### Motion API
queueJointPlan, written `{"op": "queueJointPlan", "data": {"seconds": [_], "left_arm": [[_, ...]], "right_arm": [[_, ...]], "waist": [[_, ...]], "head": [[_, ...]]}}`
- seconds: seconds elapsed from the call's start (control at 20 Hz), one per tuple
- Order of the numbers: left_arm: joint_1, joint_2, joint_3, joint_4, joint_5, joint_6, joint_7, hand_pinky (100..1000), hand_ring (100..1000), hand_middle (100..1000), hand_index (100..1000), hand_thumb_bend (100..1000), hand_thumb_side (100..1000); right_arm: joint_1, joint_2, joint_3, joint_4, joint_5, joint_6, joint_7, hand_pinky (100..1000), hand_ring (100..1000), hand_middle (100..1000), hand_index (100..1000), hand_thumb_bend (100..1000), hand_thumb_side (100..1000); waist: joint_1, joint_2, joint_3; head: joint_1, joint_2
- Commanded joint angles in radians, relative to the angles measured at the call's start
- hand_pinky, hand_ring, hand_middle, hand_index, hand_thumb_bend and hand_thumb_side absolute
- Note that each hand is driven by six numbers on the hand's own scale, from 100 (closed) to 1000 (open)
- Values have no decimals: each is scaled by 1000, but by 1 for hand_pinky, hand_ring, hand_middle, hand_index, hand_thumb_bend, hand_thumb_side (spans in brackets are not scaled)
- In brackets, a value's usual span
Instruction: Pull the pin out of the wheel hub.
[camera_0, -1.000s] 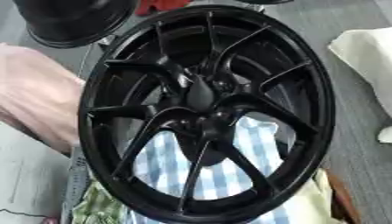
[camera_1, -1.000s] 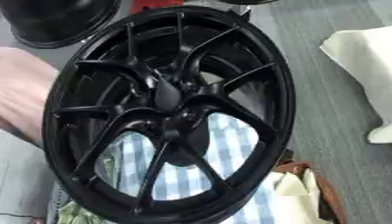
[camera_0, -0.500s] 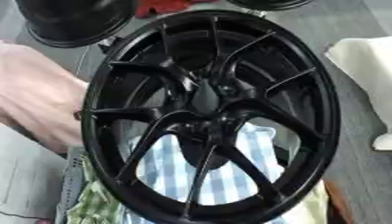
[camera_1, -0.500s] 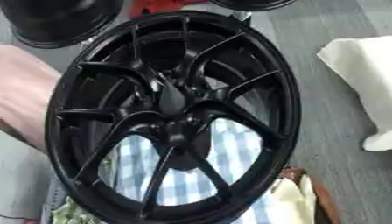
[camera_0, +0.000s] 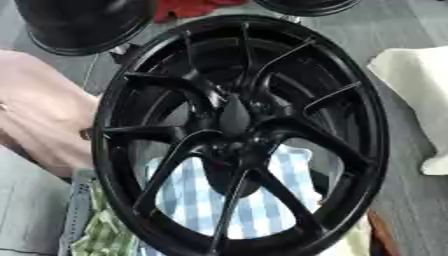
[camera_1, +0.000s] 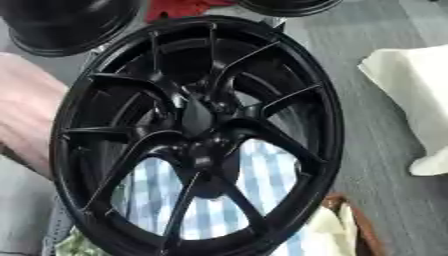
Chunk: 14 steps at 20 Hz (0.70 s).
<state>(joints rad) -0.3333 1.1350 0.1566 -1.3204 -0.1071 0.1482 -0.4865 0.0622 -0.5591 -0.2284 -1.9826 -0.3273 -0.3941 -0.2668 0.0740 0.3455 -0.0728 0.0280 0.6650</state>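
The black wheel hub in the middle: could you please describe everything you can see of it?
The wheel hub is glossy black, metal by its look, with thin forked spokes running from a dark centre to a broad round rim. It fills the view, face towards the camera and slightly tilted. A blue-and-white checked cloth shows through its lower gaps. No pin can be made out, and no hand touches it.

i see a blue checked cloth (camera_0: 262, 200) low in the middle, a green checked one (camera_0: 109, 232) at lower left, a pink cloth (camera_0: 39, 115) left, a cream cloth (camera_1: 411, 95) right — red fabric (camera_0: 188, 7) and another black rim (camera_0: 83, 22) up top.
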Motion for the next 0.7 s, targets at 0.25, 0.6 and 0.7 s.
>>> {"op": "queueJointPlan", "data": {"seconds": [0.25,0.6,0.7], "left_arm": [[1,27,29,-4,3,16,40,958,945,868,932,587,841],[-30,-35,89,-148,249,8,334,856,781,687,791,100,829],[-27,-84,99,-247,371,-64,459,850,769,678,789,100,793]], "right_arm": [[2,-16,-14,-17,0,-6,-4,925,781,662,765,100,656],[-1,-29,-19,-17,-4,-18,-6,921,781,663,765,100,648],[-7,-37,-19,-17,-11,-25,-5,920,782,664,765,100,642]], "waist": [[-2,-18,1],[-4,-24,7],[-7,-26,5]], "head": [[0,-1],[-7,-8],[-5,-8]]}}
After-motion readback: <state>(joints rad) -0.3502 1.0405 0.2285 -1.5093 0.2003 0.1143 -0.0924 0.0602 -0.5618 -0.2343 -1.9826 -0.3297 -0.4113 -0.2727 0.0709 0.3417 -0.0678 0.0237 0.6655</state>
